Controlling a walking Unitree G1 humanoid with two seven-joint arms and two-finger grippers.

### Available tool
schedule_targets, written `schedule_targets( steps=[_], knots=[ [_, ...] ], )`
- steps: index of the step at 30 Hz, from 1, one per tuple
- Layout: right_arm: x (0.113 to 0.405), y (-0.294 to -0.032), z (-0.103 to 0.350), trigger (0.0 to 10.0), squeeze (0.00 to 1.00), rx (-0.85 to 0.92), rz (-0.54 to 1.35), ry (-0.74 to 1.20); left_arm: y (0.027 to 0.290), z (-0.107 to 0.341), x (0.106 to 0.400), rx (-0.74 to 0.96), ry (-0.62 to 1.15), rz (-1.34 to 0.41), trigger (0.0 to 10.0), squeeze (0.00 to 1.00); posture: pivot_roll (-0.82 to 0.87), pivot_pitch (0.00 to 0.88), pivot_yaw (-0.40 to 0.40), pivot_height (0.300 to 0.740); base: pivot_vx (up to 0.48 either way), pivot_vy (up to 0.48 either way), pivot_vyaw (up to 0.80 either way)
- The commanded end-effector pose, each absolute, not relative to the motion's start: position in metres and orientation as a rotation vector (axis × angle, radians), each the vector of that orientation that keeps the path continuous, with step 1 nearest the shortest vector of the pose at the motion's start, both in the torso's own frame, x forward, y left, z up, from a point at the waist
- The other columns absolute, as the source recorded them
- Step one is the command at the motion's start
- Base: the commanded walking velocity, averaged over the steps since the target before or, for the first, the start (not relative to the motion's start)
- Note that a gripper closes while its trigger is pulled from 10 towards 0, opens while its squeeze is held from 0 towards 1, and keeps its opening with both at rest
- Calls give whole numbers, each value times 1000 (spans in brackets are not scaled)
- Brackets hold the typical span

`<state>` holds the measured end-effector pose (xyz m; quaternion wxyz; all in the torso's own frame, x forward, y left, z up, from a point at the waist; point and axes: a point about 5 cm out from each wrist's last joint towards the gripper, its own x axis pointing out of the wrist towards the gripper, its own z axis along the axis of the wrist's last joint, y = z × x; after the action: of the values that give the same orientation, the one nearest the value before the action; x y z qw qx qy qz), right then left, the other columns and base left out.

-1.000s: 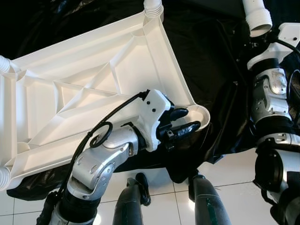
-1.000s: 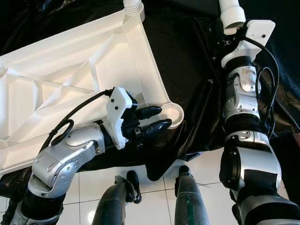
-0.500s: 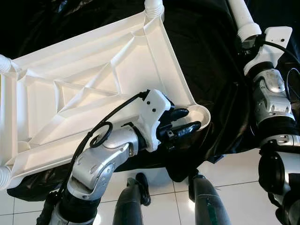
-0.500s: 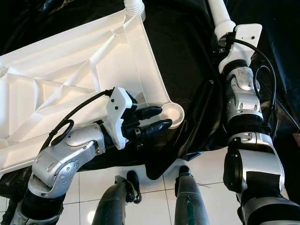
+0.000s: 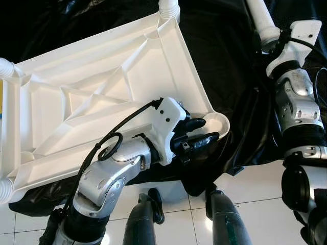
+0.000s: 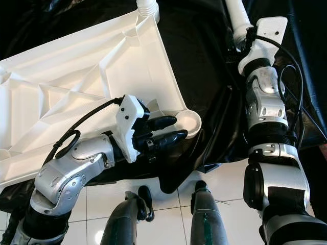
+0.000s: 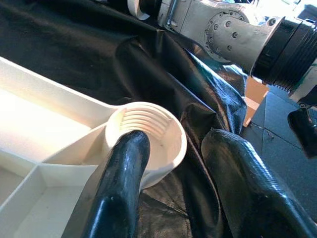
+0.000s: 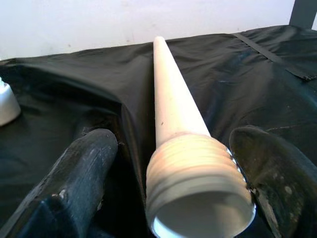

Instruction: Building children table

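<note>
Black plastic sheeting (image 5: pixel 232 76) is carrying the upturned white tabletop (image 5: pixel 102 92). Left pincer (image 5: pixel 204 131) is spreading its fingers around the corner's threaded socket (image 7: pixel 148 136). Right pincer (image 8: pixel 171 168), fingers apart, is flanking the white leg (image 8: pixel 173 109), whose threaded end lies between them.

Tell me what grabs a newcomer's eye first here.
The big white ribbed plastic tabletop lies upside down on black sheeting, left of centre. The left gripper straddles its empty threaded corner socket, fingers open. At upper right, the right gripper brackets a white tapered table leg by its threaded end.
</note>
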<state>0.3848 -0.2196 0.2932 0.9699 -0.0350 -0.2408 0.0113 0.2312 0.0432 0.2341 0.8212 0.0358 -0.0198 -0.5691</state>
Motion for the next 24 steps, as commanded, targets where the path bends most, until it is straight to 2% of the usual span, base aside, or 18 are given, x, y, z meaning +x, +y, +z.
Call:
schedule_targets(
  steps=[1,13,18,19,20,21,23,24],
  knots=[
    [387,-216,288,10000,0,-42,36,-455,43,230,228,78,-22,-1224,10000,0,-7,388,150,740,0,0,0],
    [392,-232,270,10000,0,135,-102,-350,43,231,228,78,-22,-1218,10000,0,-2,388,149,740,0,0,0],
    [393,-234,266,10000,0,144,-118,-327,43,231,228,78,-21,-1217,10000,0,-1,387,149,740,0,0,0],
    [393,-234,264,4980,0,144,-121,-319,43,231,229,78,-21,-1217,10000,0,-1,386,149,740,0,0,0],
    [393,-234,264,4980,0,144,-121,-319,43,231,229,78,-21,-1217,10000,0,-1,386,149,740,0,0,0],
    [393,-234,265,3137,0,142,-119,-321,43,231,229,78,-22,-1216,10000,0,-2,385,149,740,0,0,0],
    [393,-234,265,3137,0,141,-119,-322,43,231,229,77,-22,-1216,10000,0,-2,385,148,740,0,0,0],
    [393,-234,266,314,0,139,-118,-327,43,231,229,78,-22,-1215,10000,0,-2,384,147,740,0,0,0]
  ],
)
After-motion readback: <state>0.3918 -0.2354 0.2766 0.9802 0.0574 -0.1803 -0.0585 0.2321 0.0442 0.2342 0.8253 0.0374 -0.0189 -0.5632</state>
